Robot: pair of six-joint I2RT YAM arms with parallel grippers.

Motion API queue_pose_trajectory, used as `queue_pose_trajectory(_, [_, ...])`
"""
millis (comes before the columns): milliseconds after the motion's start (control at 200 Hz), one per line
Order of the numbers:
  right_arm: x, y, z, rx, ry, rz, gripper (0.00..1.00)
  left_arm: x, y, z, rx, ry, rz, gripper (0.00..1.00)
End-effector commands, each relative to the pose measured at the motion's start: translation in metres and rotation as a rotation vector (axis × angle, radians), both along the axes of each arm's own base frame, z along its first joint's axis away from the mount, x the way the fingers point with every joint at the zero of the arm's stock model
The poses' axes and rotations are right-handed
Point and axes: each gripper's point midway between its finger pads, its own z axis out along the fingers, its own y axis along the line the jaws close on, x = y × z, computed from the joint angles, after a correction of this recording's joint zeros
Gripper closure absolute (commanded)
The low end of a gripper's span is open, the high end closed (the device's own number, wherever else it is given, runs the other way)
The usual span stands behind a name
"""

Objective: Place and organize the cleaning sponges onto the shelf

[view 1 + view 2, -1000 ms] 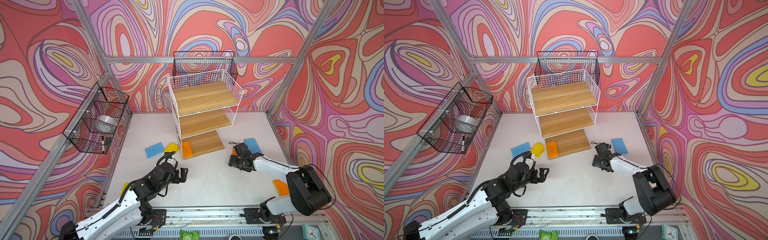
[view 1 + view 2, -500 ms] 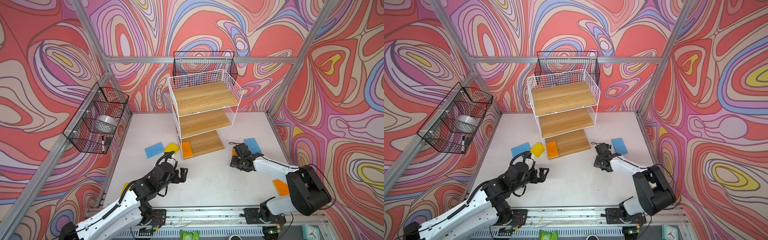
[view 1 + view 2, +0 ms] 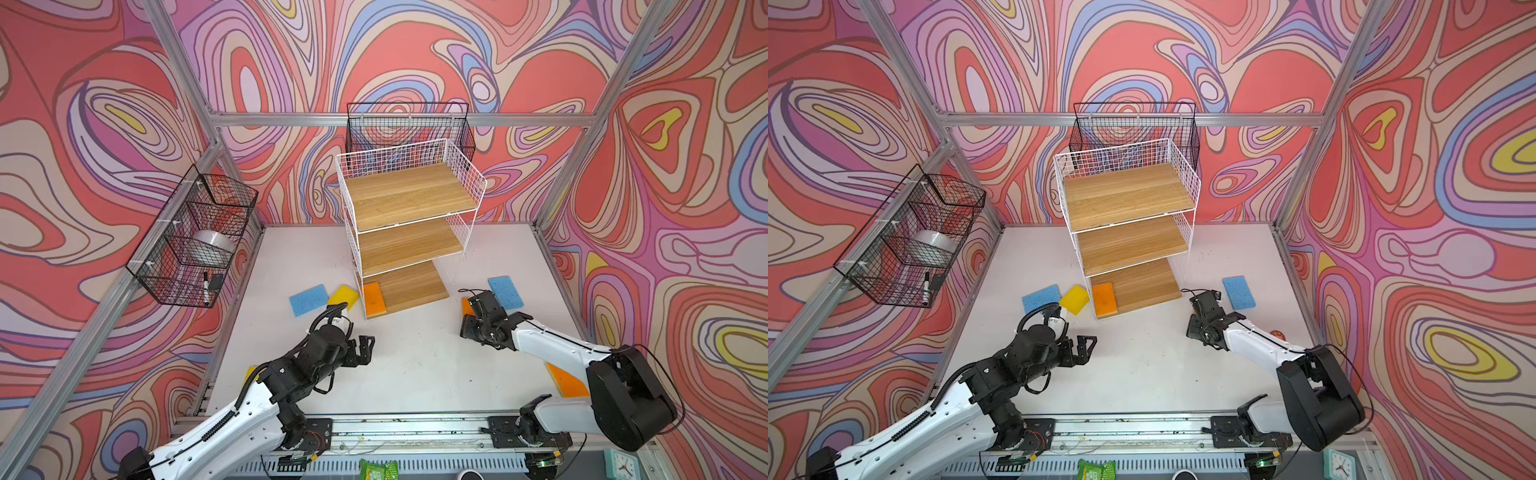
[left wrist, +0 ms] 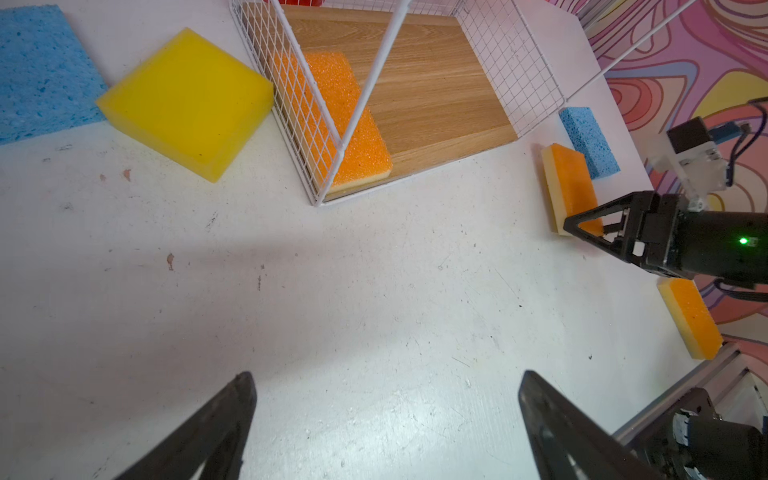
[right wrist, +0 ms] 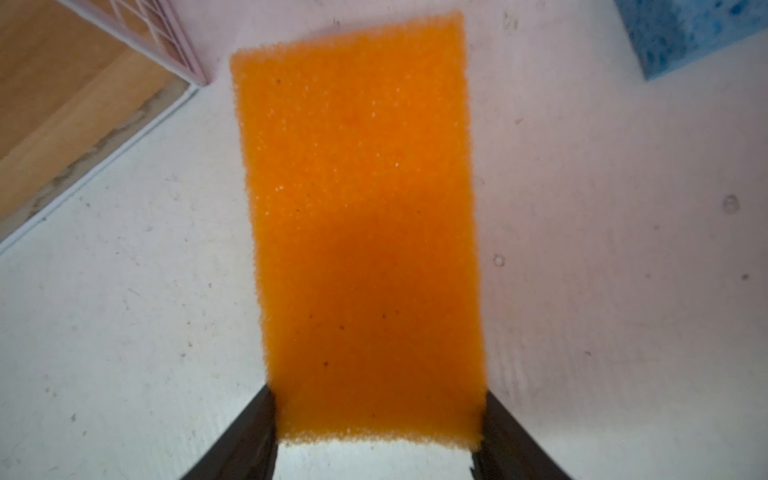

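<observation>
The shelf (image 3: 409, 195) stands at the back middle, with one orange sponge (image 3: 374, 297) lying on its lowest board. My right gripper (image 5: 376, 415) is shut on a second orange sponge (image 5: 357, 199), its fingers pressed against both long sides near one end; the sponge (image 4: 569, 183) lies on the table right of the shelf. A blue sponge (image 3: 505, 292) lies just beyond it. Left of the shelf lie a yellow sponge (image 3: 344, 296) and a blue sponge (image 3: 308, 299). A third orange sponge (image 3: 565, 380) lies by the right arm. My left gripper (image 4: 386, 382) hovers open over bare table.
A black wire basket (image 3: 195, 232) on the left wall holds a tape roll and a marker. Another black basket (image 3: 409, 124) hangs behind the shelf. A yellow sliver (image 3: 250, 371) shows under the left arm. A green packet (image 3: 378, 469) lies at the front rail.
The right gripper's jaws have narrowed onto the orange sponge's sides. The left arm has stayed where it was.
</observation>
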Motion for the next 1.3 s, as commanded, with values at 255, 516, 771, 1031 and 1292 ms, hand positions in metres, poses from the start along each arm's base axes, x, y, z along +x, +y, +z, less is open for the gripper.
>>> queue_pose_trajectory(255, [-0.034, 0.012, 0.012, 0.005, -0.021, 0.062, 0.3, -0.002, 0.005, 0.002, 0.005, 0.03, 0.023, 0.0])
queue_pose_trajectory(516, [-0.051, 0.043, 0.033, 0.048, -0.086, 0.138, 0.3, -0.001, 0.0, -0.012, -0.005, 0.071, 0.029, 0.0])
queue_pose_trajectory(771, [-0.053, 0.082, 0.037, 0.053, -0.14, 0.22, 0.3, -0.001, 0.007, -0.03, 0.018, 0.077, 0.061, 0.0])
queue_pose_trajectory(1031, [-0.028, 0.118, 0.041, 0.085, -0.191, 0.284, 0.3, -0.002, 0.014, -0.041, 0.02, 0.077, 0.094, 0.0])
queue_pose_trajectory(1292, [-0.003, 0.148, 0.04, 0.053, -0.207, 0.361, 0.29, 0.0, 0.019, -0.045, 0.034, 0.062, 0.113, 0.0])
